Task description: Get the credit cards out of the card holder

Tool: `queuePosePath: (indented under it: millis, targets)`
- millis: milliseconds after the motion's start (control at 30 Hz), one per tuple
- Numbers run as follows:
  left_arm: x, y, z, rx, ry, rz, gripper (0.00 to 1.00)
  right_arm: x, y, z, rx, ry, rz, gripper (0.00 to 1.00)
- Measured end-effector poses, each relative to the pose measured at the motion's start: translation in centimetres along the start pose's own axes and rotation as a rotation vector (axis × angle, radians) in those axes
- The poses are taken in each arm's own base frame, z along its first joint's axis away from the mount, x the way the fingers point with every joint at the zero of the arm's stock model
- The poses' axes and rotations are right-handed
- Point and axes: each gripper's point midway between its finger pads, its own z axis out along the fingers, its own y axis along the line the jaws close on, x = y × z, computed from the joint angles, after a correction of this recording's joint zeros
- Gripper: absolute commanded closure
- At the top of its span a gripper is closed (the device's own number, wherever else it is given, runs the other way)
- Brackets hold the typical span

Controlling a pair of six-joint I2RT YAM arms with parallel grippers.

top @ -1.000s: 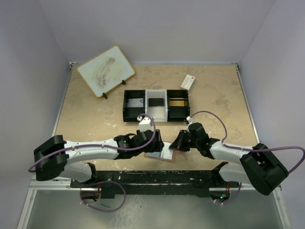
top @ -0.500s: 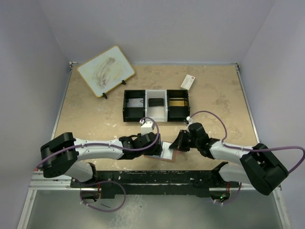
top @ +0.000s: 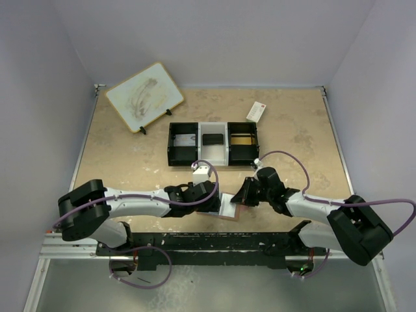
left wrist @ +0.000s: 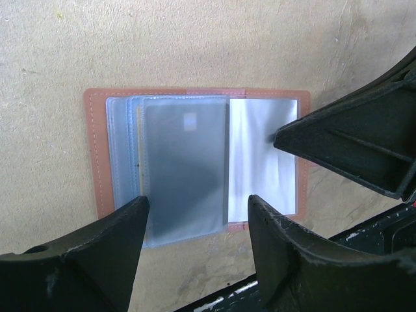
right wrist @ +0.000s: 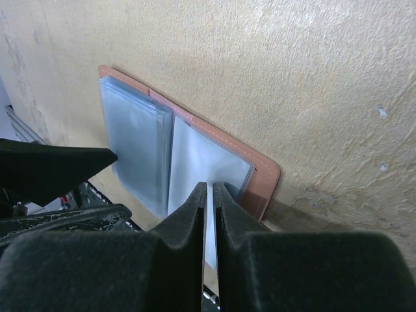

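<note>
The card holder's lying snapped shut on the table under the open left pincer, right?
No, the card holder lies spread open, as the left wrist view shows. It does lie on the table under the open left pincer.

card holder (left wrist: pixel 195 159) on table (top: pixel 130 156) | tray (top: pixel 171 146) behind it | packet (top: pixel 256 112) far right

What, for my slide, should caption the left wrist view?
Open left tool above the opened card holder, grey card pocketed.
</note>
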Motion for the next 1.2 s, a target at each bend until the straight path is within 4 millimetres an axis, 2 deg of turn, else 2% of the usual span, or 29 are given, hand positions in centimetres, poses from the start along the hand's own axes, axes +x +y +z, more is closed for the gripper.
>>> queuePosePath:
  millis: [367, 800, 1200]
  targets:
    - [-0.2, 0.5, -0.1, -0.040, -0.004, 0.019, 0.38, 0.0, 0.0, 0.0, 0.000, 0.000, -0.002, 0.89]
    - [0.0, 0.3, 0.3, -0.047, 0.010, 0.046, 0.43, 0.0, 0.0, 0.0, 0.000, 0.000, -0.002, 0.89]
    - [-1.2, -2.8, -0.6, 0.033, -0.003, 0.063, 0.45, -0.1, 0.0, 0.1, 0.001, 0.002, -0.001, 0.89]
